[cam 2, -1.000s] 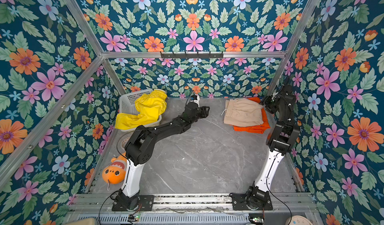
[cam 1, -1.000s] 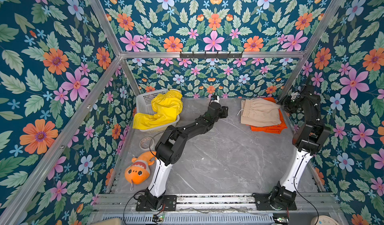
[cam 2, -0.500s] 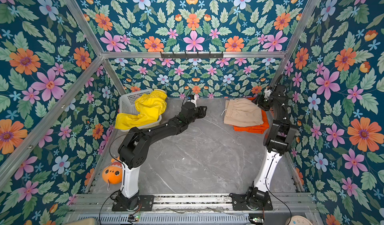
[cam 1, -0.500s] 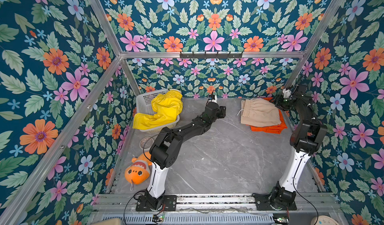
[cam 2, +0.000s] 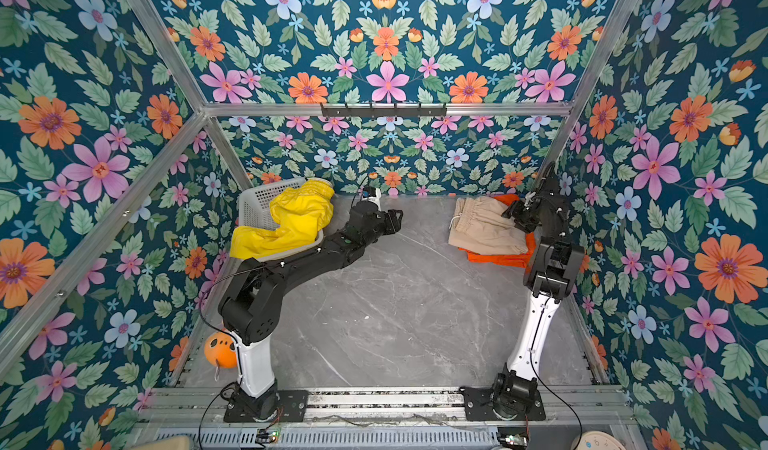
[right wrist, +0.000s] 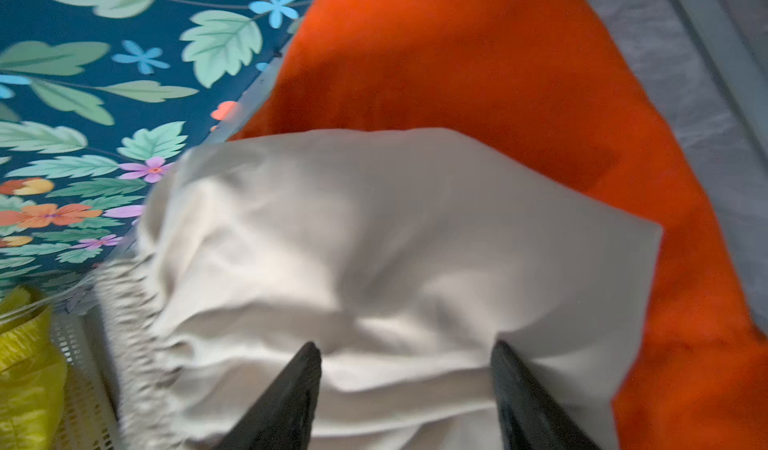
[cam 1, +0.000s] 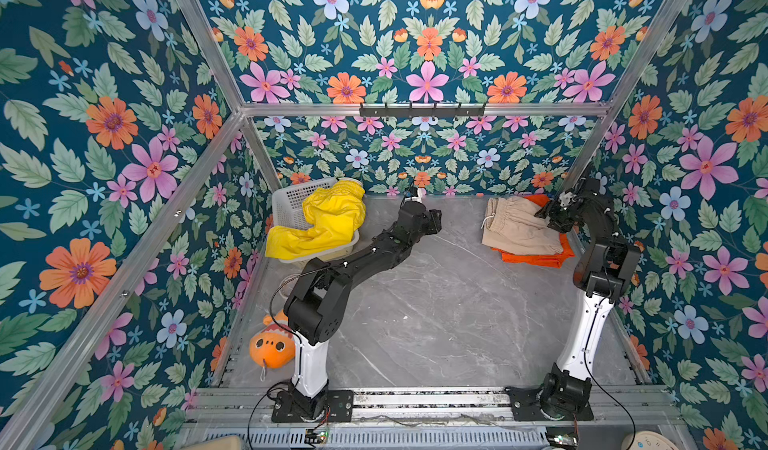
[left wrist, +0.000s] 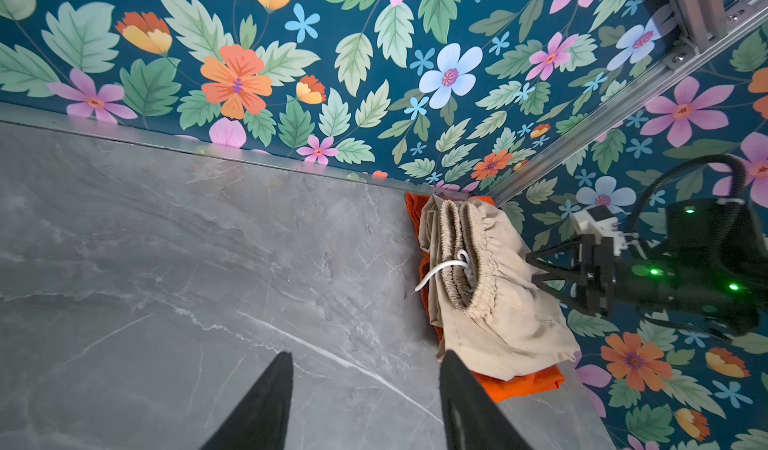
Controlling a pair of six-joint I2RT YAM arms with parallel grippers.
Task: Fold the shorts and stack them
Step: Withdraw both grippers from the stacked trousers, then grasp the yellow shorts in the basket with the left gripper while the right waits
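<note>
In both top views the beige shorts point(cam 1: 519, 230) are seen folded on top of the orange shorts point(cam 1: 536, 257). The stack lies in the far right corner of the grey tabletop point(cam 1: 436, 302), and an orange border shows along its near side. The yellow shorts point(cam 2: 291, 219) are draped unfolded over the white basket point(cam 2: 257, 203) in the far left corner, with one leg hanging over its rim. A plush fish point(cam 1: 270, 346) is seen by the left edge towards the front, partly hidden by the left arm. The left gripper point(cam 1: 434, 219) is held over bare tabletop near the far edge, between basket and stack and apart from both. The right gripper point(cam 1: 548, 215) is held at the right side of the stack. In the left wrist view the left gripper point(left wrist: 365, 354) is shown with its jaws spread wide and nothing between them, with bare marble below. The beige shorts point(left wrist: 490, 298) are seen with the gathered waistband and white drawstring point(left wrist: 440, 267) turned towards the camera. The right gripper point(left wrist: 534, 267) is seen just at the edge of the cloth with its fingers parted. In the blurred right wrist view the right gripper point(right wrist: 403, 346) is shown with its jaws well apart over the beige shorts point(right wrist: 374, 261), and no cloth is pinched between them. The orange shorts point(right wrist: 498, 74) are seen beneath, and the yellow shorts point(right wrist: 25, 365) and basket point(right wrist: 83, 385) are seen beyond.
</note>
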